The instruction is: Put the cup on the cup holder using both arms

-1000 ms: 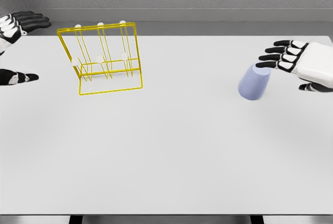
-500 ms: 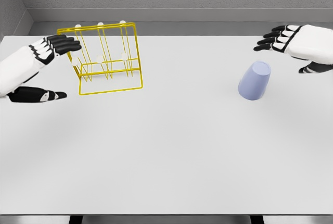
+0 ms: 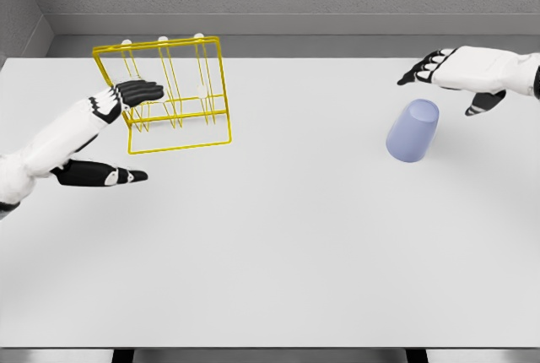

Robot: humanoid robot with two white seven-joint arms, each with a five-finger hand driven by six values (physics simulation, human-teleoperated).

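The cup (image 3: 413,131) is sitting ungrasped just below the right hand (image 3: 456,72), whose fingers are curling together, risking a knock-over, while the open left hand (image 3: 110,127) is crowding the rack (image 3: 169,93) beside it.

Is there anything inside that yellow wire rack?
The rack holds no cup: only its own upright pegs with white tips show between the wires. The left hand overlaps its left edge and hides a little there. The cup sits apart on the table.
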